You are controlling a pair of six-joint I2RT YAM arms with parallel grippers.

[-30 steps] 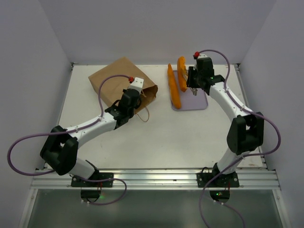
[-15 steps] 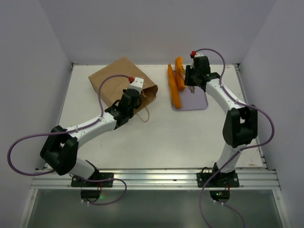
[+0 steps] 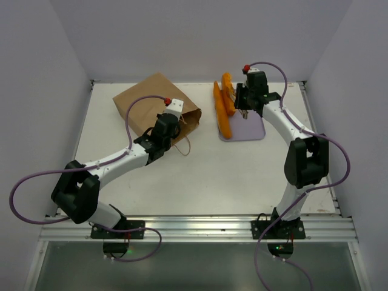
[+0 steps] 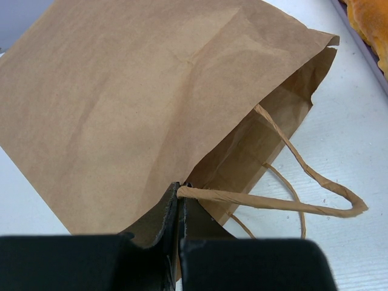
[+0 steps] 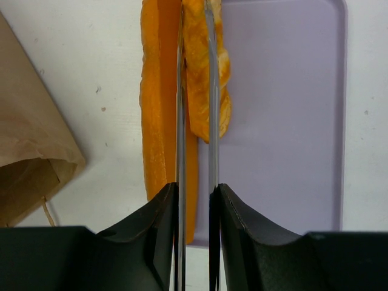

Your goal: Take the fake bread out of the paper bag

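Left tool clamped on paper bag mouth. Right tool squeezes tongs pinching fake bread: likely light, rigid, slick; grip mid-length.

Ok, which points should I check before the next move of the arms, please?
1. left tool shut on the bag handle: ok.
2. right tool shut on the tongs: ok.
3. tongs clamp the bread piece: ok.
4. bread piece is over the tray: ok.
5. long loaf lies fully on the tray: not ok, it overhangs the edge toward the bag.
6. paper bag has no bread left inside: cannot tell.
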